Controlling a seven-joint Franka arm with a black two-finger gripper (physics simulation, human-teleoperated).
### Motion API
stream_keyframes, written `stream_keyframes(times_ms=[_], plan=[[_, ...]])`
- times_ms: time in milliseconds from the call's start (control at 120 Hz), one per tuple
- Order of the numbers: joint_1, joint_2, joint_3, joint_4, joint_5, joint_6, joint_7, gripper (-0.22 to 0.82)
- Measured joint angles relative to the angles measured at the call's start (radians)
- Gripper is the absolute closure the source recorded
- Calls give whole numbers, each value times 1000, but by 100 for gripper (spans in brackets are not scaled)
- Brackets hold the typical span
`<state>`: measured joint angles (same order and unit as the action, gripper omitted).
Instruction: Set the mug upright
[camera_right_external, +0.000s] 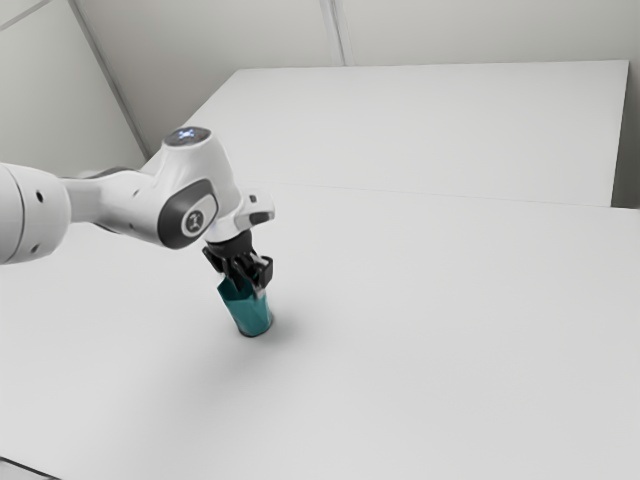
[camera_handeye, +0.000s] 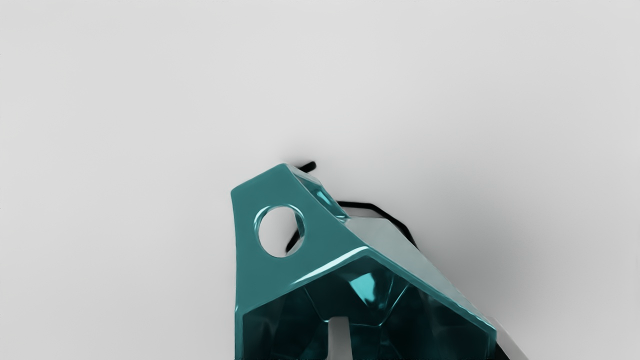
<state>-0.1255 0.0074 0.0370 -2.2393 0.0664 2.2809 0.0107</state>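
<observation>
1. the mug (camera_right_external: 252, 314) is sitting mouth up on the counter (camera_right_external: 420, 330), seemingly leaning slightly toward the exterior view's left.
2. the task is looking nearly done; levelling and releasing are probably remaining.
3. the hand (camera_right_external: 252, 289) is reaching into its mouth; its opening and grip are staying unclear.
</observation>
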Motion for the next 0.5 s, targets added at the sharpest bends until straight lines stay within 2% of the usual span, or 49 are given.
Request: stream_keyframes(times_ms=[267,375,500], plan=[[-13,-45,-1,63,-11,-35,2,39],[-25,-40,0,181,-26,-114,2,35],[-28,11,1,373,-39,-248,3,20]])
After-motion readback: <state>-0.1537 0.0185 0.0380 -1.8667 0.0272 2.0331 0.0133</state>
